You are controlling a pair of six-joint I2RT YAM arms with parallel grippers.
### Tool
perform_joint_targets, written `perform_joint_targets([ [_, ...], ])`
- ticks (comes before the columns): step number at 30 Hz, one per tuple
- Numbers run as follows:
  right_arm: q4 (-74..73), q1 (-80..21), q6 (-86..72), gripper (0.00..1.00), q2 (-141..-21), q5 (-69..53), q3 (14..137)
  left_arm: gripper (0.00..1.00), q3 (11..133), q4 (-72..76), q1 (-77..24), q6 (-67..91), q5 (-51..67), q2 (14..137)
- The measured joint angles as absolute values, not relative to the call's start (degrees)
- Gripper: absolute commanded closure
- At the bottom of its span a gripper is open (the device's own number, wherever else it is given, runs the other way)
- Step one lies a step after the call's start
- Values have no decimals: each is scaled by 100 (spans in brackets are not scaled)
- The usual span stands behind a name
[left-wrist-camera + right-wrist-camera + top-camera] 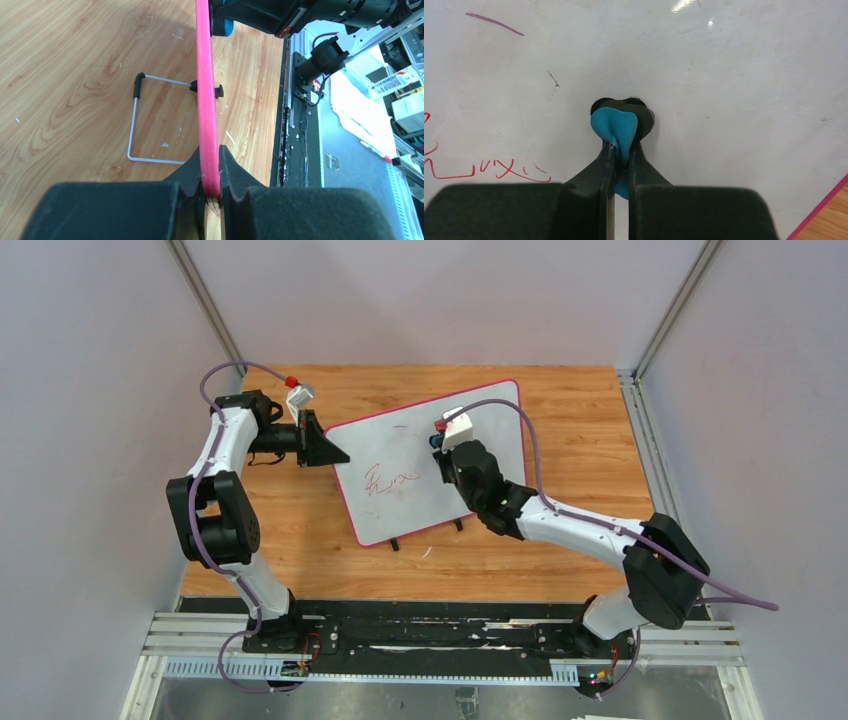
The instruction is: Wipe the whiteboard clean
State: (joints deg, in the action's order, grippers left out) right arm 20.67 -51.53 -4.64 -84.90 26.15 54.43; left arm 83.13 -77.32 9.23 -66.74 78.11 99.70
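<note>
Pink-rimmed whiteboard (pixel 430 465) clamped at one edge, with a blue eraser (pixel 616 127) against its white face.

Sitting skewed near the middle of the wooden tabletop (pixel 300 550), the whiteboard has two small black feet along its near edge, and a thin wire stand (pixel 134 125) lies on the wood on one side of it. The left fingers (pixel 229 167) are closed tight on the pink rim at the board's left edge, one on each side of it. The right fingers (pixel 594 170) are pinched shut on the eraser, its blue body squeezed between them and its dark pad touching the board near its middle. Red handwriting (pixel 388 480) sits near the board's centre, to the left of the eraser and apart from it.
</note>
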Motion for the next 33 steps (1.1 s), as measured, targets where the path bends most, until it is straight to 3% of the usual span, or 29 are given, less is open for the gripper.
perform_joint_targets([
  [8,2150,-5214,-515,99,-8584,2709,5457,100,8313,-7736,928,-6648,7800,9970],
  [22,2333,-6617,-602,99,-9861,2783,6152,100,8302,-7734,950,-6648,7789,9968],
  [33,2379,-6029,-751,99,-9198,2576,5415,100,8291,-7703,930,-6648,7813,9968],
])
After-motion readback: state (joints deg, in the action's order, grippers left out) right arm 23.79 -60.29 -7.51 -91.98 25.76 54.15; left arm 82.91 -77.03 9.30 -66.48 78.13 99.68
